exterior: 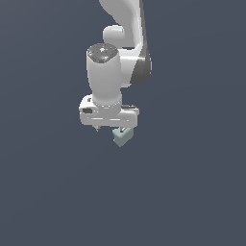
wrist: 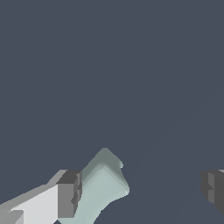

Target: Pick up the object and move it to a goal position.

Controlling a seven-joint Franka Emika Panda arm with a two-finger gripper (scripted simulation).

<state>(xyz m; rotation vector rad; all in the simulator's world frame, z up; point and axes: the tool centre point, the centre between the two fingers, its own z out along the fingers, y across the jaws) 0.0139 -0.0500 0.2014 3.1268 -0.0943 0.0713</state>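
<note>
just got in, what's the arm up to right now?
A single white robot arm is reaching down over a small pale teal block. In the wrist view the gripper is open: one finger sits right next to the block, the other is well clear. It isn't clamped yet, so the pickup hasn't happened.

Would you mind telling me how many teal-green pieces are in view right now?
1. The teal-green piece sits just below the white claw, toward the exterior view's right side of it; in the wrist view it lies beside one finger, far from the other. Nothing else shows.
</note>
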